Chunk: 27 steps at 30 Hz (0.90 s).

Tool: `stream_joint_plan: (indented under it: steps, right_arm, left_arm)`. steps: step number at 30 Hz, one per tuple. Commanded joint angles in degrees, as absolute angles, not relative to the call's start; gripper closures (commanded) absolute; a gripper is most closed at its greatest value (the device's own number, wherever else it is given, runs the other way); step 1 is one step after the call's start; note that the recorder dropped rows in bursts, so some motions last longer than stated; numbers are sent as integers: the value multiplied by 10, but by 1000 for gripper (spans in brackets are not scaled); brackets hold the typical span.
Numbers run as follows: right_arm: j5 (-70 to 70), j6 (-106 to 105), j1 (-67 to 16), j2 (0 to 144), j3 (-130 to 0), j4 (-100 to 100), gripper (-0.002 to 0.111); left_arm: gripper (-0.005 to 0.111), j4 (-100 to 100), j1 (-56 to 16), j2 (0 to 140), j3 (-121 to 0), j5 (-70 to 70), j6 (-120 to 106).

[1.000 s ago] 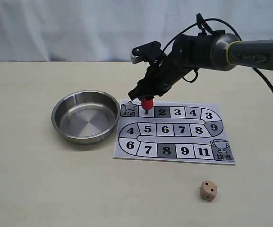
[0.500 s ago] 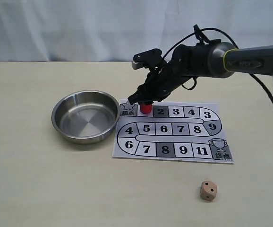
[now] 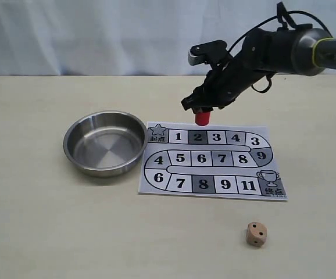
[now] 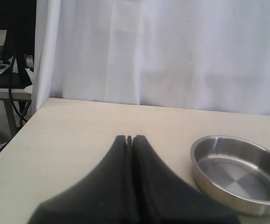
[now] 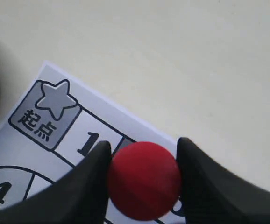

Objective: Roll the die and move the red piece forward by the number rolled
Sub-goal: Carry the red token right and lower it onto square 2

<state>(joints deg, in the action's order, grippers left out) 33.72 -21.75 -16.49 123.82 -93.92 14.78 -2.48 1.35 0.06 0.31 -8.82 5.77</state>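
Observation:
The red piece (image 3: 202, 118) hangs in the air above the board's top edge, over square 2, held by my right gripper (image 3: 202, 110). In the right wrist view its two black fingers press both sides of the red piece (image 5: 144, 179). The paper board (image 3: 213, 160) with numbered squares lies flat on the table. The tan die (image 3: 256, 233) rests on the table in front of the board, two pips on its near face. My left gripper (image 4: 129, 138) is shut and holds nothing; it is out of the exterior view.
A round steel bowl (image 3: 105, 143) stands left of the board, touching its corner, and shows in the left wrist view as the steel bowl (image 4: 240, 172). White curtain runs behind the table. The table's left edge and a desk show in the left wrist view.
My right gripper has lifted the red piece off square 1 and carried it right and up, to above square 2. Die and bowl have not moved.

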Motion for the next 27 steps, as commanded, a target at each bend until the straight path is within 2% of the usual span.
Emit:
stream_joint_plan:
  steps: [1, 10, 16, 23, 27]
  right_arm:
    - [345, -217, -161, 1233, -939, 145, 104]
    - [273, -219, -161, 1245, -883, 187, 104]
    - [273, -266, -161, 1264, -880, 265, 104]
    - [270, -266, -161, 1264, -880, 261, 104]
    - [264, -269, -161, 1264, -880, 261, 100]
  left_arm:
    - [107, -25, 14, 0, 0, -81, 58]
    - [107, -25, 14, 0, 0, -81, 58]
    - [107, -25, 14, 0, 0, -82, 58]
    - [107, -25, 14, 0, 0, -82, 58]
    - [107, -25, 14, 0, 0, -82, 58]
